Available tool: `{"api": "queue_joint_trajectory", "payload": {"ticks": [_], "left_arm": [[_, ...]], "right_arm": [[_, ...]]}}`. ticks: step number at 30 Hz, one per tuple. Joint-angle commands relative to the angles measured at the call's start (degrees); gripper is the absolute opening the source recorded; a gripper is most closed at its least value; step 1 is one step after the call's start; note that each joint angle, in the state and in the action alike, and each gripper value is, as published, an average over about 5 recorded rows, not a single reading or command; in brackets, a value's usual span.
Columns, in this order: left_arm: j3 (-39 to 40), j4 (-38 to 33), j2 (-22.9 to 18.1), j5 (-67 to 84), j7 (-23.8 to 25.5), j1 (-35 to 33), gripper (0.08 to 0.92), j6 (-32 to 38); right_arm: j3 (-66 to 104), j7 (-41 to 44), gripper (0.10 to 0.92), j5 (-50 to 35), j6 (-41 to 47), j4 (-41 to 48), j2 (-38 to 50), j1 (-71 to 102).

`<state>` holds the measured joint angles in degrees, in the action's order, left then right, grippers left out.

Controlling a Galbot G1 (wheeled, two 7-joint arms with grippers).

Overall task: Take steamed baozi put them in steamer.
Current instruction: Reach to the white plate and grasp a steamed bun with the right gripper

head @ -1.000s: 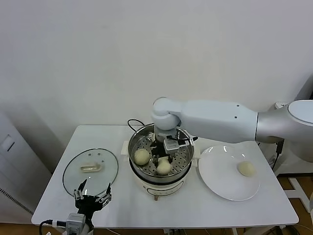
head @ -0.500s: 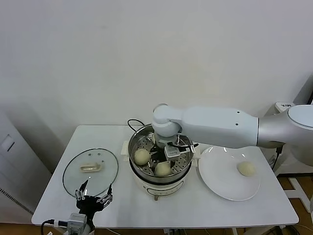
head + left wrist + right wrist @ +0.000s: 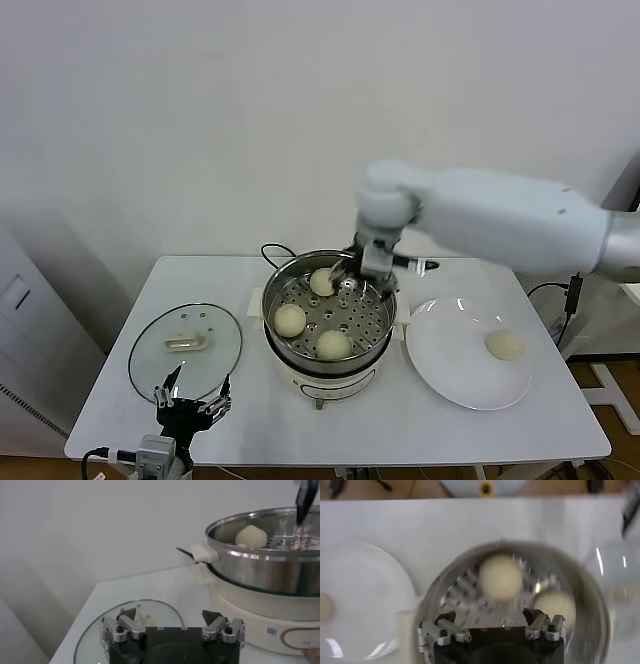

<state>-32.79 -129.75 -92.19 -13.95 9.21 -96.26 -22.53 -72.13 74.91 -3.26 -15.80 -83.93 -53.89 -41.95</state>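
White table (image 3: 400, 420) under plain wall; steamer (image 3: 283, 352) mid-table with three buns (image 3: 333, 344) on its holed floor; fourth bun (image 3: 504, 345) on plate (image 3: 450, 375) beside it; right gripper (image 3: 368, 274) above far rim, fingers spread, empty; left gripper (image 3: 190, 404) spread (parked) near glass lid (image 3: 150, 365)

Head camera: we look forward and down from high up at the whole white rectangular table (image 3: 400, 425), blank wall filling the upper half of the frame. Left wrist camera: we sit low near the table's front edge, looking level across the round glass lid with white handle (image 3: 150, 615) at the side of the round shiny steel steamer pot (image 3: 260, 570). Right wrist camera: close above, facing straight down into that steamer pot (image 3: 590, 600). All three views share the pot.
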Motion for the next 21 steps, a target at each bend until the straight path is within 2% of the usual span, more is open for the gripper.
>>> {"api": "queue_joint_trajectory", "payload": {"ticks": [1,7,11,17,21], "left_arm": [[-0.83,-0.12,-2.54,2.81,0.85,0.02,0.823,-0.12],[-1.62,0.29,-2.47,4.87,0.97,-0.24,0.823,-0.2],[-1.85,0.14,-2.47,5.97,1.0,-0.8,0.823,-0.58],[-2.28,-0.01,-2.66,6.6,1.05,-2.55,0.823,-1.13],[-2.79,-0.68,-2.79,6.41,1.19,-4.03,0.823,-1.37]], "right_arm": [[3.0,5.09,0.823,-10.58,24.36,13.08,14.39,-4.56],[11.21,4.04,0.823,-2.48,26.28,14.84,21.73,5.96],[23.22,3.23,0.823,7.63,24.67,14.03,23.67,20.2],[44.36,2.8,0.823,21.67,13.77,23.49,16.03,39.21],[50.9,3.16,0.823,26.53,8.74,27.67,12.66,45.37]]}}
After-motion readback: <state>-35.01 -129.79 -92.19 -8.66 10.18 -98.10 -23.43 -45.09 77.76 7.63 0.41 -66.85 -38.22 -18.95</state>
